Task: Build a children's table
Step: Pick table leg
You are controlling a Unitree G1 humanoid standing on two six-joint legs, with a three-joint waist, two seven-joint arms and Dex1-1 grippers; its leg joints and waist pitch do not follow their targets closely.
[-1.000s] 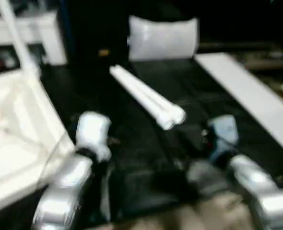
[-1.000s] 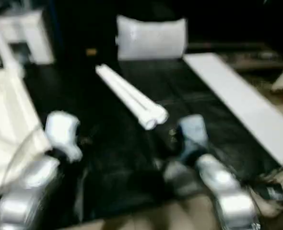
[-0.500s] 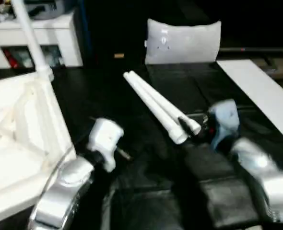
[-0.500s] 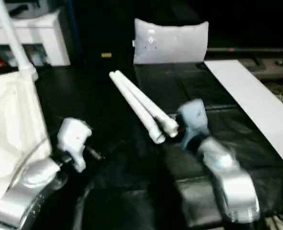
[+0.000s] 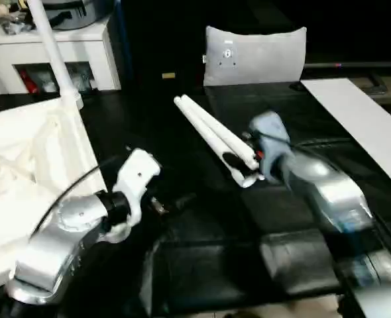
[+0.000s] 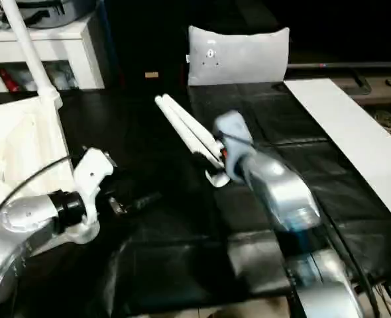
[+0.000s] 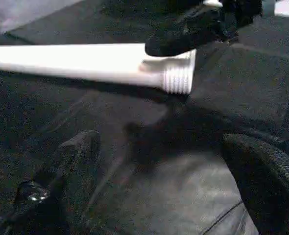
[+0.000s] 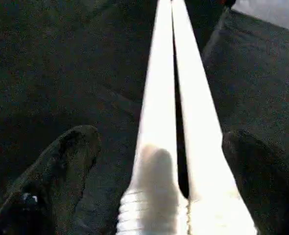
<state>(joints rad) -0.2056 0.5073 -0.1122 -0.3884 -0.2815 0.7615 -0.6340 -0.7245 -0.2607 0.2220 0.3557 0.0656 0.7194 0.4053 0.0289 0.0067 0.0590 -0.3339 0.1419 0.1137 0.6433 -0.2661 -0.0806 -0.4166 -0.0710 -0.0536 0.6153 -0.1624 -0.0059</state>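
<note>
Right wrist view has our right pincer (image 8: 156, 181) spread wide and empty, astride two white legs (image 8: 176, 117) lying side by side on the black counter (image 5: 202, 265). We should close on one leg just above its threaded end. Our left pincer (image 5: 172, 202) hangs open and empty nearby; the tabletop (image 5: 30, 172) waits at left.
</note>
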